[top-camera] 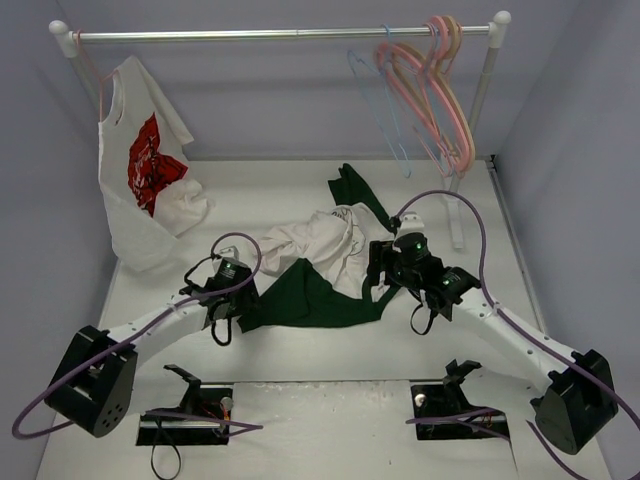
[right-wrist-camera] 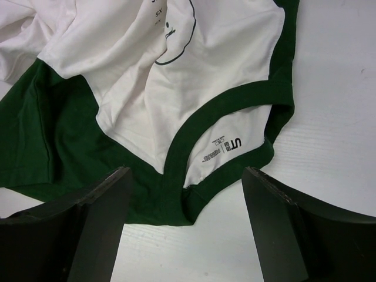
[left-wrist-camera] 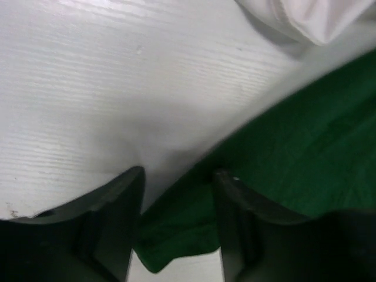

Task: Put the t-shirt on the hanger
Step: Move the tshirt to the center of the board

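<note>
On the counter (top-camera: pixel 270 190): the t-shirt (top-camera: pixel 320 250) lies crumpled in the middle, between the two arms and well apart from the rail (top-camera: pixel 280 34) at the back.
Rail: it carries a white shirt with a red graphic (top-camera: pixel 145 170) at the left end; at the right end the hanger (top-camera: pixel 388 115) hangs just beside the pink hangers (top-camera: pixel 440 110).
T-shirt's lie: its long axis runs roughly from a green sleeve (left-wrist-camera: pixel 294 147) at the near left to the other sleeve at the far right, which points toward the hanger.
Left gripper (left-wrist-camera: pixel 176 182): low over the counter at the left end of the near sleeve, fingers apart, with the sleeve's edge lying in the gap between them and not visibly pinched.
Right gripper (right-wrist-camera: pixel 185 176): fingers wide apart and holding nothing, poised just on the near side of the collar (right-wrist-camera: pixel 235 97).
Collar: it lies open and flat, label showing, its green band directly ahead of the right gripper.
Deciding relation: the hanger is behind and to the right of the t-shirt, so the right arm is the nearer one to both collar and hanger.
</note>
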Robot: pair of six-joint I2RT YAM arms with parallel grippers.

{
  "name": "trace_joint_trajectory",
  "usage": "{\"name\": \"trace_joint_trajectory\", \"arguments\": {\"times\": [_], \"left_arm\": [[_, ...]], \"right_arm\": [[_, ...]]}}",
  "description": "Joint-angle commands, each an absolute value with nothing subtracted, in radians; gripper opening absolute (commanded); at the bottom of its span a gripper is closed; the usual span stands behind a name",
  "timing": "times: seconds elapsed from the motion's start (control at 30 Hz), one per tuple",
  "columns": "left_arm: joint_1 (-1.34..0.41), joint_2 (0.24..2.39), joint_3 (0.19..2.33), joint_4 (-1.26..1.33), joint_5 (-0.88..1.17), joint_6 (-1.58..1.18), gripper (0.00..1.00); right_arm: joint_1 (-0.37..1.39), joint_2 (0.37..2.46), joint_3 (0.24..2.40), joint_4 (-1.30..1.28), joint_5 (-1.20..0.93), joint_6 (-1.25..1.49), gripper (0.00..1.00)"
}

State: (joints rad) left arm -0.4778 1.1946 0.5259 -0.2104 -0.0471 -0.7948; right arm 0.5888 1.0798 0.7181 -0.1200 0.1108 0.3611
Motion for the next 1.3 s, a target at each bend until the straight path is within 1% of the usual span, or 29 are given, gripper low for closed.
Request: {"name": "trace_joint_trajectory", "arguments": {"times": [0.0, 0.03, 0.1, 0.13, 0.27, 0.43, 0.5, 0.57, 0.63, 0.67, 0.73, 0.77, 0.8, 0.83, 0.87, 0.9, 0.93, 0.97, 1.0, 1.03, 1.07, 1.1, 1.17, 1.2, 1.27], "left_arm": [[-0.482, 1.242, 0.581, -0.150, -0.071, -0.822, 0.45], [-0.482, 1.264, 0.590, -0.161, -0.071, -0.821, 0.35], [-0.480, 1.275, 0.610, -0.181, -0.063, -0.812, 0.26], [-0.480, 1.270, 0.615, -0.183, -0.058, -0.811, 0.18], [-0.480, 1.250, 0.652, -0.256, -0.057, -0.787, 0.00], [-0.421, 1.232, 0.777, -0.386, -0.103, -0.710, 0.00], [-0.333, 1.233, 0.810, -0.414, -0.051, -0.681, 0.00], [-0.276, 1.241, 0.863, -0.429, -0.052, -0.637, 0.00], [-0.247, 1.273, 0.906, -0.437, -0.116, -0.600, 0.00], [-0.189, 1.294, 0.970, -0.466, -0.104, -0.592, 0.00], [-0.155, 1.354, 1.035, -0.474, -0.107, -0.577, 0.00], [-0.150, 1.376, 1.102, -0.494, -0.168, -0.566, 0.00], [-0.150, 1.414, 1.132, -0.500, -0.181, -0.542, 0.06], [-0.153, 1.425, 1.158, -0.506, -0.178, -0.532, 0.25], [-0.159, 1.431, 1.187, -0.508, -0.122, -0.520, 0.32], [-0.210, 1.419, 1.189, -0.505, -0.111, -0.514, 0.40], [-0.254, 1.407, 1.186, -0.503, -0.126, -0.509, 0.51], [-0.306, 1.393, 1.174, -0.508, -0.193, -0.499, 0.54], [-0.407, 1.362, 1.164, -0.509, -0.216, -0.499, 0.56], [-0.446, 1.347, 1.152, -0.511, -0.218, -0.506, 0.58], [-0.481, 1.330, 1.135, -0.509, -0.215, -0.543, 0.59], [-0.547, 1.295, 1.090, -0.506, -0.216, -0.564, 0.59], [-0.612, 1.263, 1.034, -0.470, -0.222, -0.618, 0.59], [-0.641, 1.243, 0.984, -0.459, -0.235, -0.638, 0.59], [-0.721, 1.236, 0.945, -0.422, -0.235, -0.686, 0.59]], "right_arm": [[0.578, 1.052, 0.727, -0.077, 0.097, 0.353, 0.77], [0.577, 1.052, 0.727, -0.072, 0.097, 0.351, 0.77], [0.565, 1.051, 0.721, -0.061, 0.075, 0.351, 0.78], [0.560, 1.051, 0.718, -0.054, 0.066, 0.354, 0.78], [0.543, 1.048, 0.709, -0.041, 0.048, 0.360, 0.78], [0.511, 1.049, 0.706, -0.034, 0.046, 0.373, 0.78], [0.493, 1.054, 0.704, -0.034, 0.048, 0.379, 0.78], [0.479, 1.068, 0.706, -0.037, 0.055, 0.387, 0.78], [0.466, 1.075, 0.703, -0.044, 0.055, 0.391, 0.78], [0.466, 1.074, 0.698, -0.046, 0.055, 0.393, 0.78], [0.465, 1.063, 0.690, -0.044, 0.052, 0.406, 0.78], [0.466, 1.060, 0.689, -0.043, 0.052, 0.411, 0.78], [0.465, 1.054, 0.683, -0.044, 0.054, 0.416, 0.78], [0.466, 1.046, 0.680, -0.044, 0.054, 0.416, 0.78], [0.466, 1.043, 0.677, -0.046, 0.055, 0.417, 0.78], [0.465, 1.042, 0.670, -0.046, 0.057, 0.417, 0.77], [0.466, 1.042, 0.669, -0.045, 0.058, 0.419, 0.76], [0.466, 1.042, 0.666, -0.040, 0.057, 0.419, 0.75], [0.465, 1.043, 0.660, -0.035, 0.051, 0.422, 0.73], [0.466, 1.052, 0.658, -0.028, 0.042, 0.425, 0.67], [0.466, 1.054, 0.655, -0.020, 0.025, 0.425, 0.63], [0.468, 1.063, 0.647, -0.011, 0.020, 0.425, 0.56], [0.466, 1.074, 0.638, -0.011, 0.009, 0.425, 0.49], [0.466, 1.086, 0.629, 0.026, 0.002, 0.425, 0.43], [0.466, 1.098, 0.617, 0.052, -0.035, 0.428, 0.38]]}}
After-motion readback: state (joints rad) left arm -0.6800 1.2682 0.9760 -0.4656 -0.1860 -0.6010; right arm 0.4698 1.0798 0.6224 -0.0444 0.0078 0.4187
